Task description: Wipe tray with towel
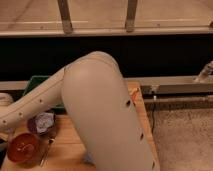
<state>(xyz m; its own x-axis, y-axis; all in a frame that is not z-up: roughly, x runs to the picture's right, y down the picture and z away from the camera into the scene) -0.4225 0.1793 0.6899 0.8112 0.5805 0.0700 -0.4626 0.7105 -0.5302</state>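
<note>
tray (36, 82): table's (70, 142) back left corner
towel (44, 120): before tray
bowl (21, 147): front left corner, before towel
gripper: unseen, beyond left edge

Green tray (36, 81), mostly hidden, lies well behind the orange bowl (21, 148); crumpled pale towel (43, 121) sits just behind-right of it; gripper out of view
</note>
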